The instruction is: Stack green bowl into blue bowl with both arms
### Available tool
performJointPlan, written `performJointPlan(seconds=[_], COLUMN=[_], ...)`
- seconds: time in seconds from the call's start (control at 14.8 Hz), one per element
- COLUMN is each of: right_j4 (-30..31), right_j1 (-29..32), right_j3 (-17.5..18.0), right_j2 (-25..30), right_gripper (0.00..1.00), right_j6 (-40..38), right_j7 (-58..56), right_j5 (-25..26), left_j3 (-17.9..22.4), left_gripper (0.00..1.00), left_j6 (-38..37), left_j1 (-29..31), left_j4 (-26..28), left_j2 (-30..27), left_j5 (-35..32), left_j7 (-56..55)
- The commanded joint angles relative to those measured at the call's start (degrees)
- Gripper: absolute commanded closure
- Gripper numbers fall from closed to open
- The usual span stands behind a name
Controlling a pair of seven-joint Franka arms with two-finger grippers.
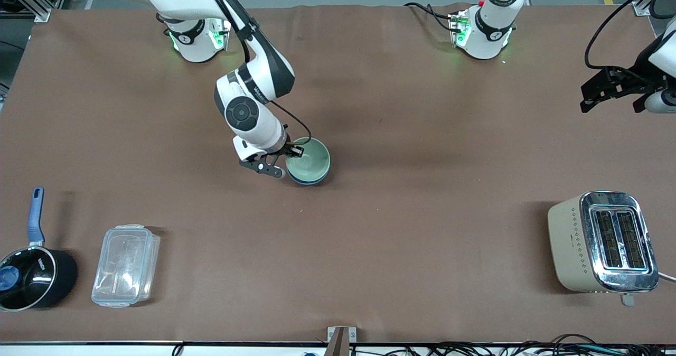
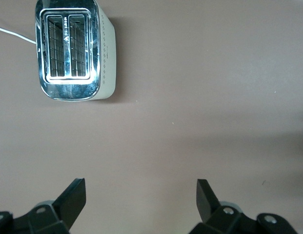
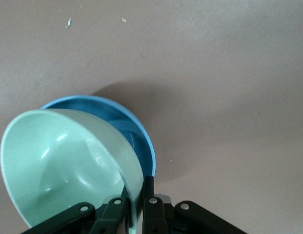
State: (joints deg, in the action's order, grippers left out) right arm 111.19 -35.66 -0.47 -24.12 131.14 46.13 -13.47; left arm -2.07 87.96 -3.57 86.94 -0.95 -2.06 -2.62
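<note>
The pale green bowl (image 1: 310, 158) sits inside the blue bowl (image 1: 308, 179) near the middle of the table. In the right wrist view the green bowl (image 3: 58, 165) leans tilted in the blue bowl (image 3: 136, 129). My right gripper (image 1: 288, 156) is shut on the green bowl's rim, one finger inside and one outside; it also shows in the right wrist view (image 3: 136, 192). My left gripper (image 1: 607, 89) waits in the air at the left arm's end of the table. In the left wrist view it (image 2: 141, 190) is open and empty over bare table.
A cream and chrome toaster (image 1: 602, 240) stands near the front camera at the left arm's end; it also shows in the left wrist view (image 2: 73, 48). A black saucepan (image 1: 31, 277) and a clear plastic container (image 1: 125, 265) stand at the right arm's end.
</note>
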Motion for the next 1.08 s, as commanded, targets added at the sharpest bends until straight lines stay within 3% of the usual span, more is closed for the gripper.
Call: performJointPlan(seconds=[0.0,0.14,0.2,0.34,0.54,0.61,0.81,1.02], right_j4=[1.57,1.40,0.88,-2.02,-3.87,-3.79,-3.96,-7.11], right_j1=[-0.46,0.15,0.85,4.27,10.59,13.31,22.01,28.61], right_j3=[-0.50,-0.76,-1.02,-1.29,-1.99,-1.99,-2.17,-2.34], right_j2=[0.66,1.18,1.53,5.12,13.81,17.06,25.24,29.56], right_gripper=[0.69,0.31,0.20,0.15,0.08,0.03,0.00,0.00], right_j6=[0.79,-0.09,-2.27,-11.39,-23.01,-24.86,-28.56,-34.96], right_j7=[0.45,0.45,0.37,-0.34,-4.88,-7.78,-20.51,-32.03], right_j5=[-1.11,-1.11,-1.11,-0.16,10.45,11.70,12.16,12.24], left_j3=[-0.30,-0.48,-0.48,-0.57,-1.71,-1.88,-2.24,-2.85], left_gripper=[0.00,0.00,0.00,0.00,0.00,0.00,0.00,0.00], left_j6=[0.28,0.28,0.28,0.28,0.28,0.28,0.28,0.20], left_j1=[-0.56,-0.65,-0.65,-0.74,-0.47,-0.47,-0.47,-0.39], left_j4=[0.16,0.16,0.08,0.08,0.07,0.16,-0.01,-0.28], left_j2=[0.07,0.16,0.16,0.16,0.16,0.16,-0.02,-0.11], left_j5=[0.65,0.66,0.66,0.74,0.74,0.74,0.66,0.66], left_j7=[-0.81,-0.99,-0.99,-0.99,-0.99,-0.99,-1.07,-1.07])
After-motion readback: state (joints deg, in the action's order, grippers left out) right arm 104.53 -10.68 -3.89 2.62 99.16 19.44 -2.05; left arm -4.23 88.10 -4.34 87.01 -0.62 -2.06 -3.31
